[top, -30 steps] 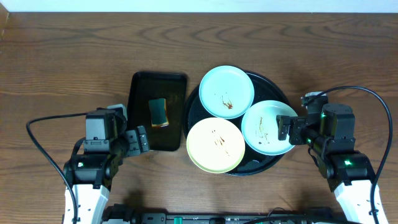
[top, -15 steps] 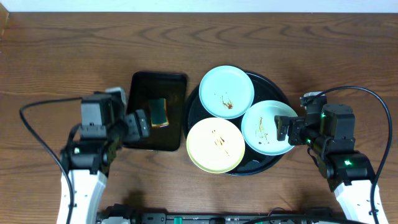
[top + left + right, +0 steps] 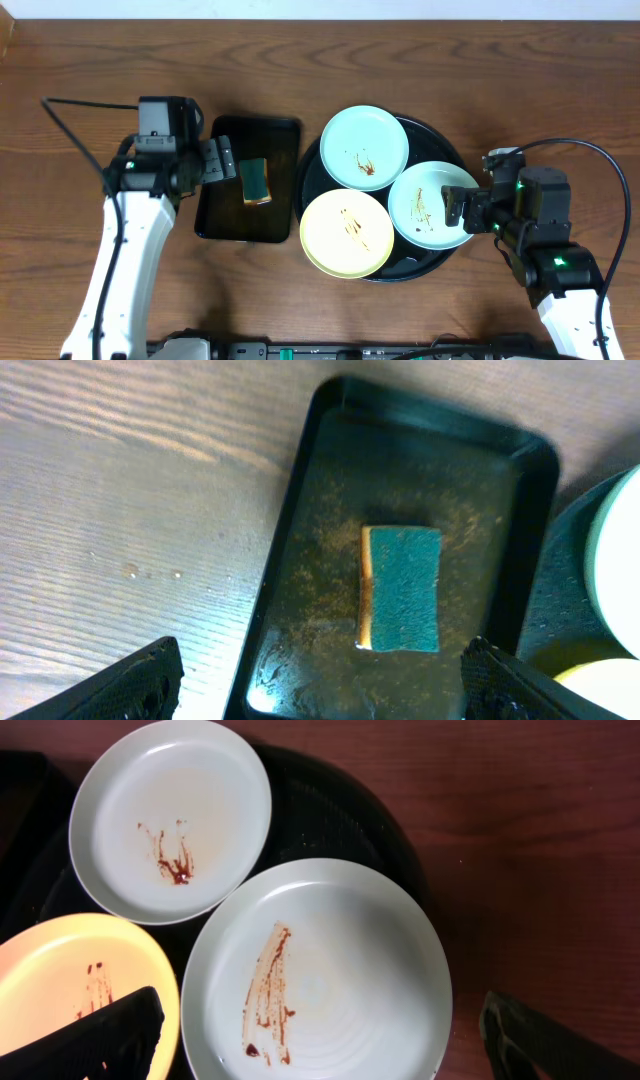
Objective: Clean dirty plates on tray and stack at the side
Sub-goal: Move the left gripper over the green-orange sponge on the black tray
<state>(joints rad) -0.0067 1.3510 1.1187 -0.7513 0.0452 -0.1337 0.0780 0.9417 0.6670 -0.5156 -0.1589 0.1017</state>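
Swung my left gripper (image 3: 226,166) up beside the sponge (image 3: 400,588), jaws apart | right gripper (image 3: 457,209) apart too, by the plates (image 3: 364,147) | next: drop straight, straddle sponge's short width

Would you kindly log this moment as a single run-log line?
left gripper: open, over rectangular tray, near sponge; right gripper: open, at mint plate rim; plates: three, smeared, on round tray
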